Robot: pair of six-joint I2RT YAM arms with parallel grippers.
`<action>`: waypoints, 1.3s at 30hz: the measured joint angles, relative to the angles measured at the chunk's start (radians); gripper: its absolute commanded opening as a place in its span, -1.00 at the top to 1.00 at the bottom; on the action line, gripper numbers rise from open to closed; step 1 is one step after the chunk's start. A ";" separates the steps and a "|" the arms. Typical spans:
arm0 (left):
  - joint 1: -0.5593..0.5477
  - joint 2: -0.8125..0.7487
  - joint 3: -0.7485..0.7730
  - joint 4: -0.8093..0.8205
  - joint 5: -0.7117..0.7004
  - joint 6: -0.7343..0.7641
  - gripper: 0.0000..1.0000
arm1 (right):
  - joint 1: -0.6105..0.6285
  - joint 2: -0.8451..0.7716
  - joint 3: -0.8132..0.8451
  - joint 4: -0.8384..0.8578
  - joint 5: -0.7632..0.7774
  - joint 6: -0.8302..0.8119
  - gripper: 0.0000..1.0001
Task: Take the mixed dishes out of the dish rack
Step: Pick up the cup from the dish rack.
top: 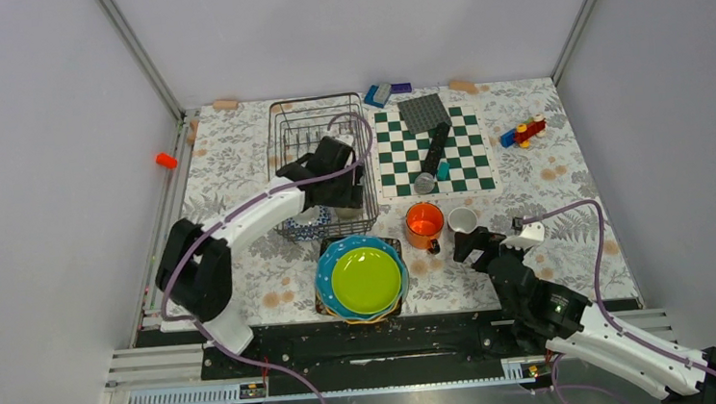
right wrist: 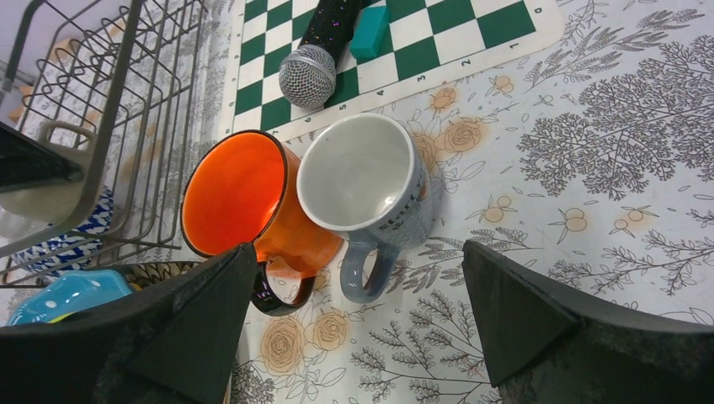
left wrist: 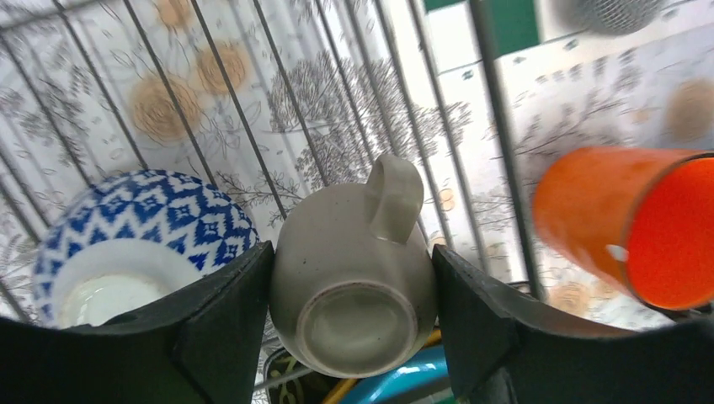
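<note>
**Top view.** We find the rectangular dish rack (top: 314, 119) of thin dark wire at the far left of the floral-patterned table (top: 566, 195), beside the green-and-white checkerboard mat (top: 467, 169). The left gripper (top: 339, 192) reaches into the rack's near right corner. A blue-and-white patterned bowl (top: 304, 227) sits at the rack's near edge. Outside the rack, at the table's near edge, a round lime green plate (top: 365, 280) lies on top of a blue white-dotted plate (top: 334, 257). A glossy orange mug (top: 424, 222) and a second grey cup (top: 462, 220) stand side by side. The right gripper (top: 470, 243) is just on their near side.

**Left wrist view.** The black fingers (left wrist: 223, 328) are closed partway and press on both sides of a small grey ceramic cup (left wrist: 354, 311). Its base faces the camera and its handle points away. The grasp is firm on both flanks. Rack wires run behind the cup, and the patterned bowl lies just to its left.

**Right wrist view.** The right gripper (right wrist: 358, 252) stands fully spread and holds nothing, and we see no contact. The second grey cup stands upright on the table, touching the orange mug, and its handle lies between the fingertips. A black microphone (right wrist: 307, 74) with a silver mesh head rests on the mat beyond.
</note>
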 measured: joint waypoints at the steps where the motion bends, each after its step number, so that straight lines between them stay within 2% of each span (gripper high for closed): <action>1: 0.000 -0.029 -0.001 0.005 -0.004 -0.003 0.50 | 0.000 -0.004 0.000 0.002 -0.001 -0.001 -0.99; 9: 0.000 -0.246 -0.034 0.086 -0.013 -0.021 0.52 | 0.000 -0.021 0.000 0.058 -0.038 -0.031 -0.99; 16: 0.000 -0.396 -0.168 0.192 0.061 0.004 0.53 | 0.000 -0.036 0.000 0.146 -0.130 -0.072 -0.99; 18: 0.000 -0.455 -0.240 0.253 0.121 0.016 0.54 | 0.000 -0.035 0.000 0.174 -0.170 -0.085 -0.99; 22: 0.000 -0.558 -0.361 0.384 0.263 0.042 0.80 | 0.000 -0.033 0.000 0.251 -0.277 -0.100 -0.99; 24: 0.000 -0.591 -0.405 0.456 0.340 0.055 0.86 | 0.000 -0.027 0.000 0.293 -0.330 -0.093 -0.99; 29: 0.000 -0.631 -0.494 0.655 0.544 0.075 0.89 | 0.000 0.019 0.000 0.448 -0.482 -0.029 -0.93; 33: -0.002 -0.636 -0.547 0.792 0.708 0.076 1.00 | 0.000 0.117 0.000 0.650 -0.593 0.032 -0.78; 39: -0.009 -0.636 -0.550 0.894 0.834 0.074 1.00 | 0.000 0.295 0.018 0.913 -0.774 0.072 -0.54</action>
